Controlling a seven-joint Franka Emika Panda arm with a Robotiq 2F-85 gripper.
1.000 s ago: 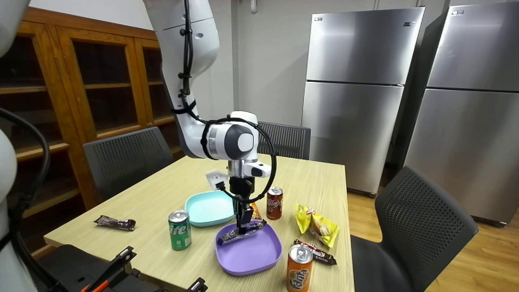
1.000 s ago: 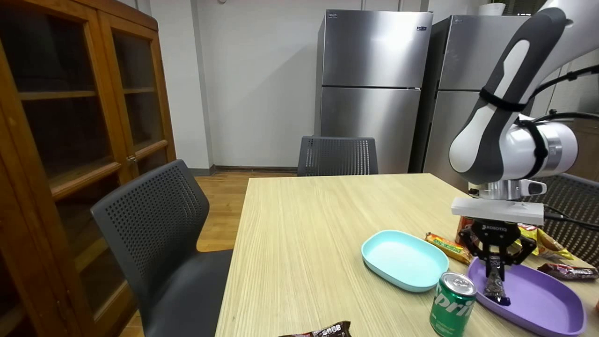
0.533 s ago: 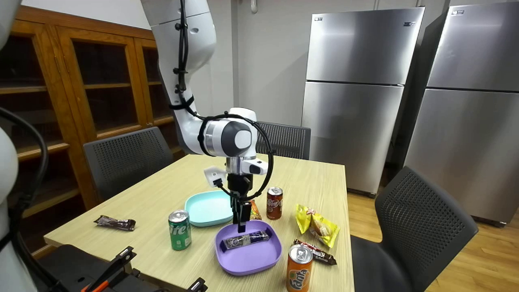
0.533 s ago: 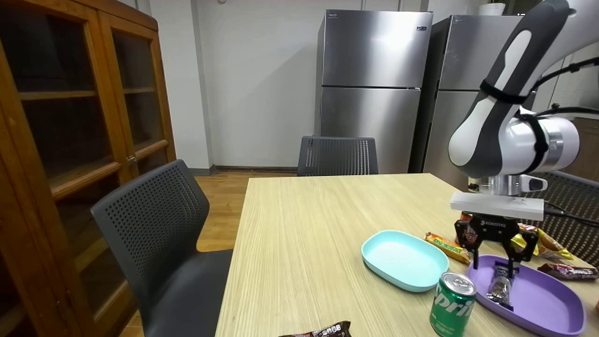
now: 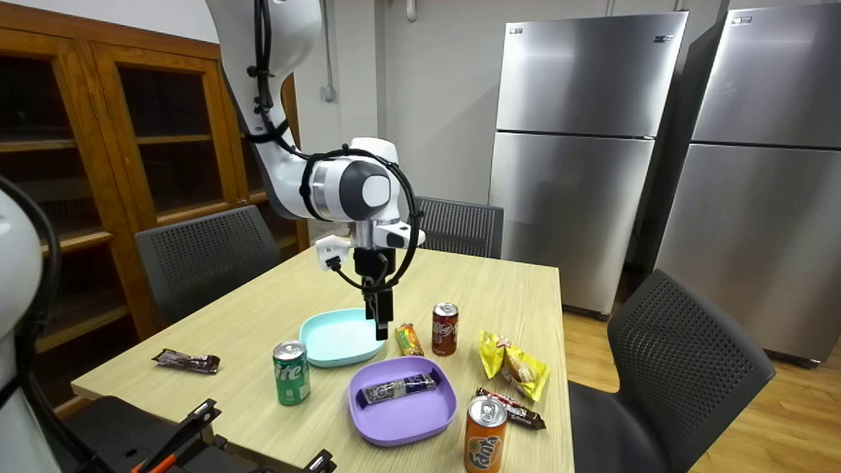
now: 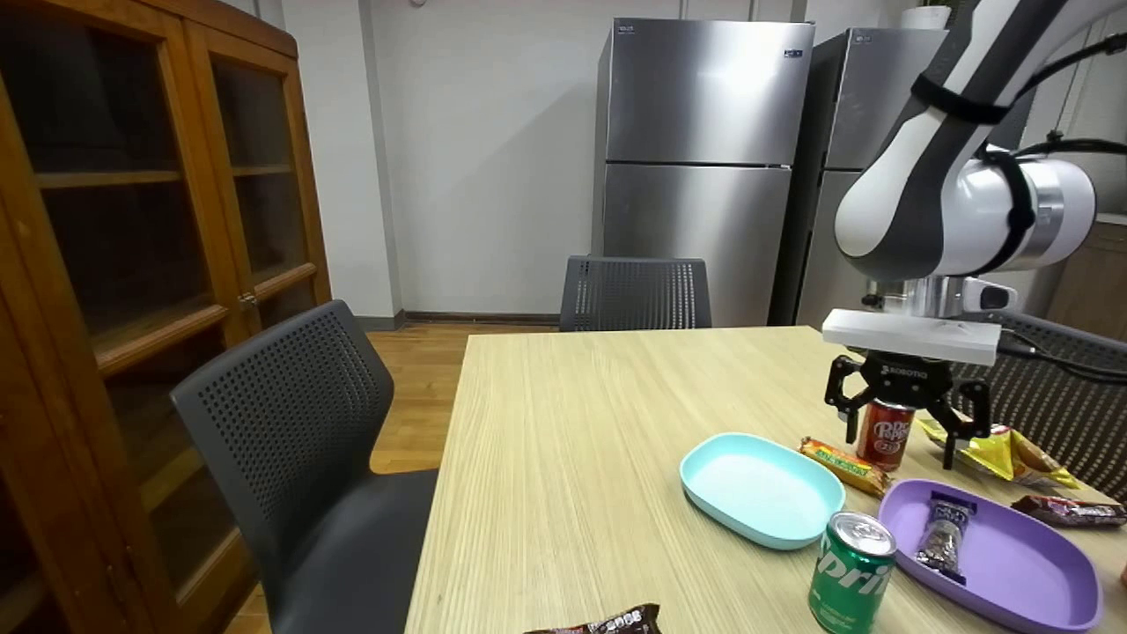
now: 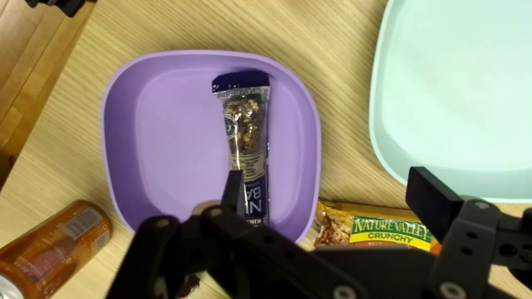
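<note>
We have raised our fingers [image 7: 432,197] well clear of the snack bar [image 7: 248,137], which they held a second ago; now they stand wide apart above the counter [image 5: 263,309]. The snack bar lies inside the purple plate [image 7: 183,124], along the side toward the blue plate [image 7: 461,91]. Near both plates we see an orange-wrapped granola bar [image 7: 388,230], and around them on the counter stand a green can [image 5: 292,374], a red can [image 5: 445,330] and an orange can [image 5: 485,437]

Bar wrapper [image 7: 248,143] glossy plastic; purple dish [image 7: 178,133] smooth, matt plastic.
</note>
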